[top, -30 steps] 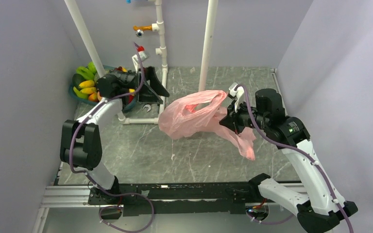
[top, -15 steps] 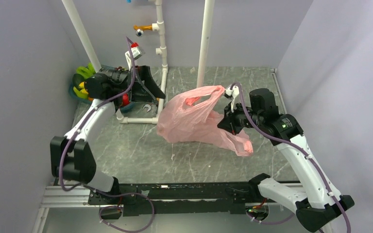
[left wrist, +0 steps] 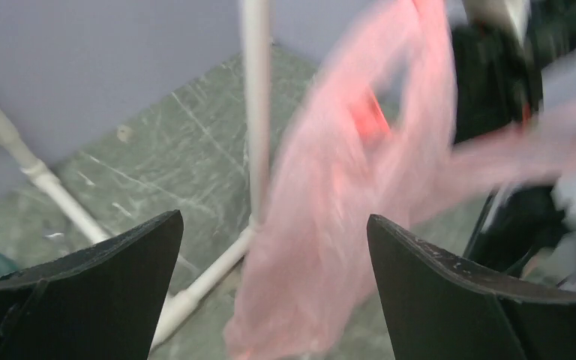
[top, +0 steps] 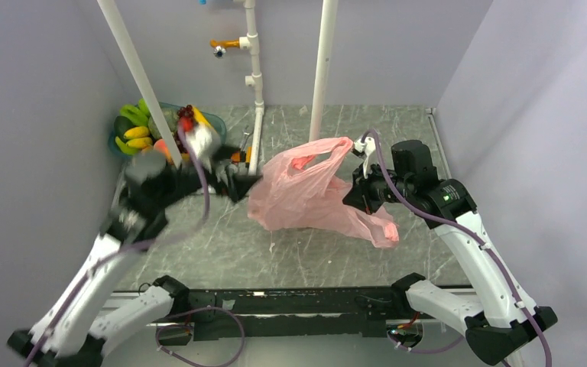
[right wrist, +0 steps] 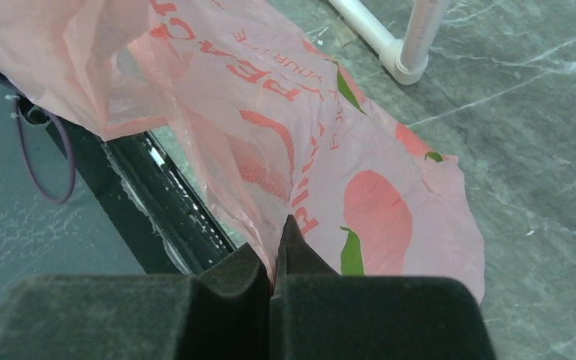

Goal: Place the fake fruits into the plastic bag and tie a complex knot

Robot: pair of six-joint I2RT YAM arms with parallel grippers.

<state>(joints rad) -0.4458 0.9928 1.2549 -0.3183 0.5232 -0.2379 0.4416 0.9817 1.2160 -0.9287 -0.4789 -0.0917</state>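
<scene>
Two fingers (right wrist: 217,292) of the right gripper (right wrist: 274,259) are pressed together with a fold of the plastic bag (right wrist: 330,150) pinched between their tips; the jaws are closed on the film. In the right wrist view the pink film fans out from this pinch toward the upper left of the frame, showing red lettering and red-and-green fruit prints. In the top external view the right gripper (top: 355,195) sits at right of centre, against the right side of the plastic bag (top: 302,191). The bag is held up from the grey marble table (top: 313,248) at centre frame. One handle loop (top: 335,145) stands at its top, beside the upright white pipe (top: 322,69), and a crumpled pink end (top: 382,229) hangs in the air below the gripper. The left gripper (left wrist: 272,225) has its two black fingers (left wrist: 112,277) set wide apart with nothing held between them. The left wrist view is blurred, but it shows the plastic bag (left wrist: 330,225) ahead of the open jaws, beside a white pipe (left wrist: 255,112). In the top external view the left gripper (top: 237,183) is just left of the bag, and the arm behind it is smeared; whether it touches the film cannot be told. The fake fruits (top: 134,130) are in the upper left of the frame: yellow and green bananas in a teal basin (top: 112,142), with dark and red pieces at the basin's right, well apart from the bag. A metal wrench and an orange tool (top: 241,151) lie on the table between basin and bag, by the base of the white pipe frame (top: 257,130).
</scene>
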